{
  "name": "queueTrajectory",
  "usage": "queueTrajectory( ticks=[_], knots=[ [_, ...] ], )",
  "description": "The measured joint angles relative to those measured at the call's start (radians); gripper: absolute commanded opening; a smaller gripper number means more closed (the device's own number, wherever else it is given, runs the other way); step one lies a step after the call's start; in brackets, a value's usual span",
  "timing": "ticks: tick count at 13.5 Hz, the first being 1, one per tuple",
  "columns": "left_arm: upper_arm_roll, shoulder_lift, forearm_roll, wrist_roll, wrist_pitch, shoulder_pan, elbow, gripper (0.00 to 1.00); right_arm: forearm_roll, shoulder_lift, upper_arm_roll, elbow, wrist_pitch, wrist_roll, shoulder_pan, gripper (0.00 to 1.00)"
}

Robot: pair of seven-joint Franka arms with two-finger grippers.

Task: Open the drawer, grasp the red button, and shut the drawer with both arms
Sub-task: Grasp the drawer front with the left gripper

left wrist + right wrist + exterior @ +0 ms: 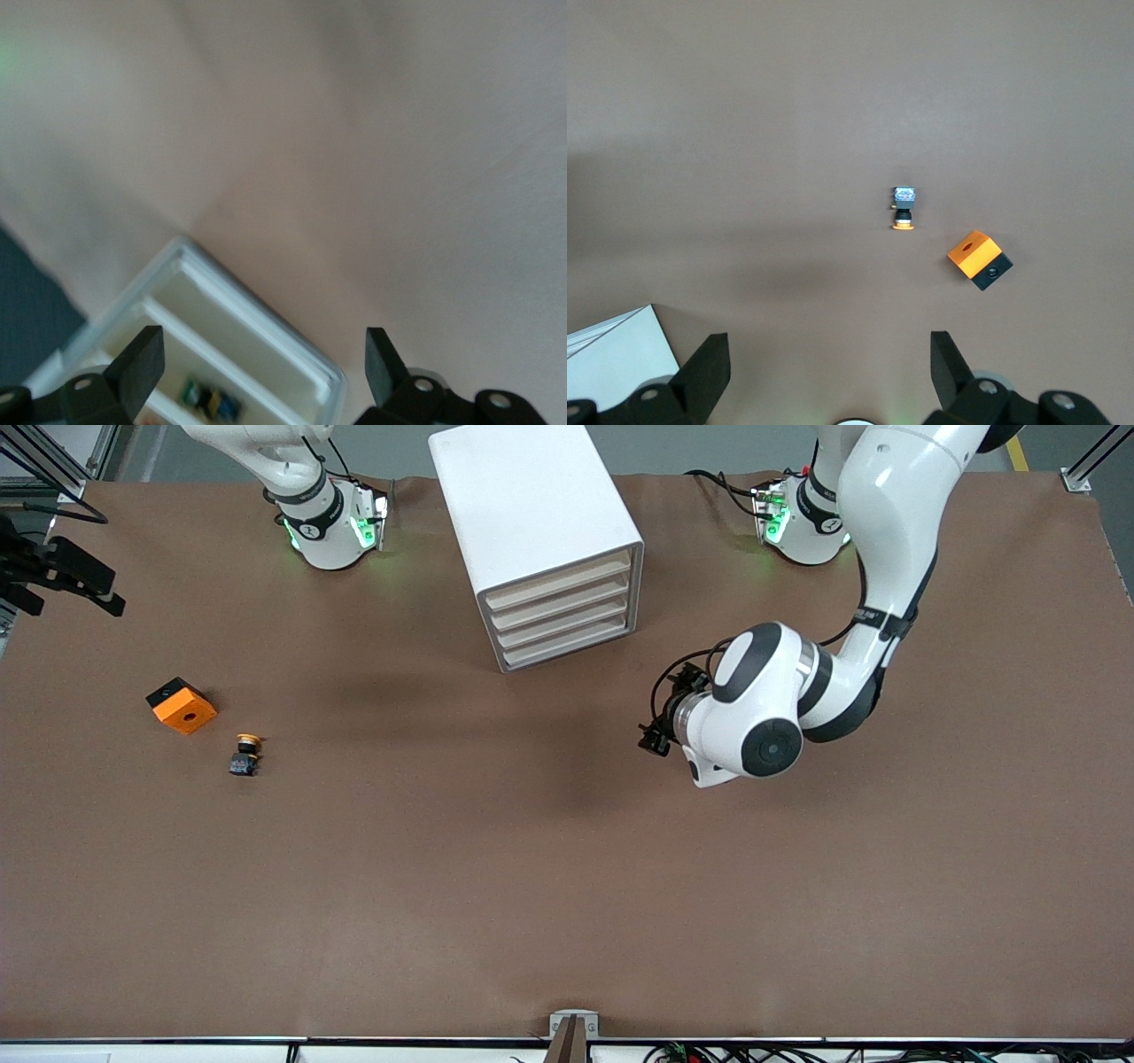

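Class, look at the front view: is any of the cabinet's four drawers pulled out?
No. All four drawers sit flush in the white cabinet, none sticking out toward the table.

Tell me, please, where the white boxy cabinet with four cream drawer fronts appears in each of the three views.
Front view: the white boxy cabinet stands top centre, between the arm bases, its cream drawer fronts all shut.
Left wrist view: its front fills the bottom edge, between the open left gripper's fingers.
Right wrist view: only a white corner shows at the lower edge, beside the open right gripper.
Shared landmark: the brown table covering.
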Motion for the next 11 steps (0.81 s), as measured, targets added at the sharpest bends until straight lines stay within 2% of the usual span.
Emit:
queueTrajectory(
  ticks=[4,8,11],
  knots=[
    [-0.001,0.049,-0.228,-0.156,-0.048,-0.015,0.004,1.00,0.000,0.037,0.002,0.011,0.012,0.080,0.060,1.00],
    [-0.001,0.100,-0.372,-0.328,-0.080,-0.052,0.004,1.00,-0.002,0.096,0.005,0.053,0.013,0.186,0.133,1.00],
    [-0.001,0.147,-0.401,-0.495,-0.080,-0.089,0.005,0.83,-0.011,0.125,0.005,0.061,0.014,0.225,0.174,1.00]
  ],
)
